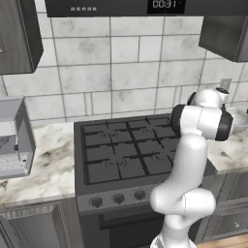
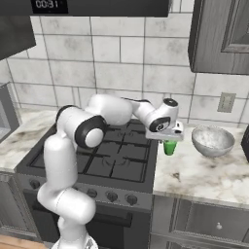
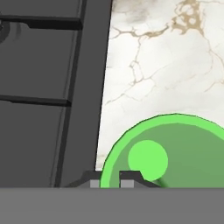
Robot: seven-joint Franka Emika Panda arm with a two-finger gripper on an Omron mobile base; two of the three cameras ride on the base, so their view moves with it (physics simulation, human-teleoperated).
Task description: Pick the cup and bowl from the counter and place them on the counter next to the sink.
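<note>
My fingers (image 3: 109, 179) pinch the cup's (image 2: 169, 147) rim at the worktop's (image 2: 204, 177) edge by the stove (image 2: 114, 158). I should lift straight, clearing the bowl (image 2: 212, 140).

In the left base view, the arm's white elbow hides most of the bowl (image 1: 238, 117) at the right edge. In the hand view, the cup (image 3: 175, 148) is cut off by the frame's lower right. In the right base view, the hand covers the cup's top.

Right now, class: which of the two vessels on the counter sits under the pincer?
The small green cup, beside the stove; the wide grey bowl stands apart.
</note>
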